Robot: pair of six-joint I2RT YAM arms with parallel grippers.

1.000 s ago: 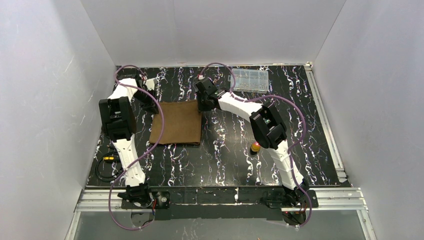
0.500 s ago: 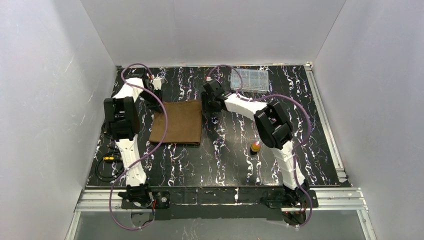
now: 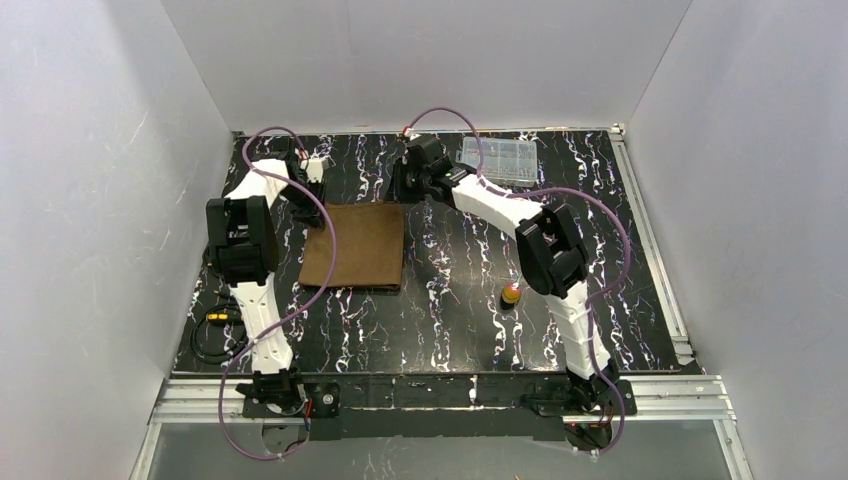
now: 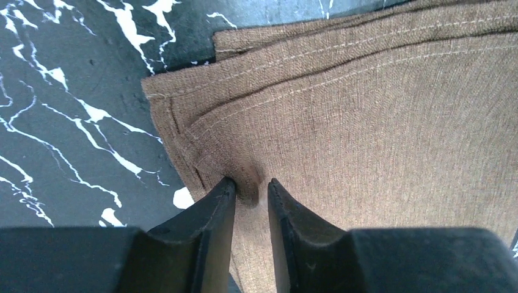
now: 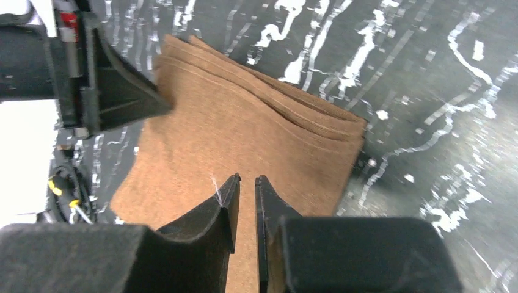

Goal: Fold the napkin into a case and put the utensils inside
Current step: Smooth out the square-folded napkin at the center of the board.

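The brown napkin (image 3: 353, 247) lies folded flat in several layers on the marble-patterned table, its stacked edges showing in the left wrist view (image 4: 366, 91). My left gripper (image 3: 312, 195) is at its far left corner. The tips (image 4: 250, 183) dig into the top layer and pinch a small dark pucker of cloth. My right gripper (image 3: 405, 185) hovers above the far right part of the napkin (image 5: 244, 122). Its jaws (image 5: 247, 178) are closed to a thin slit with nothing between them. A small round yellow-and-red object lies right of the napkin, beside the right arm.
A clear plastic compartment box (image 3: 497, 160) sits at the far edge, right of the right gripper. Black cables with a yellow plug (image 3: 212, 318) lie near the left arm's base. White walls enclose the table on three sides.
My right gripper has let go of the napkin's far right corner, risen and drawn back toward the far edge. The left gripper has stayed at the far left corner.
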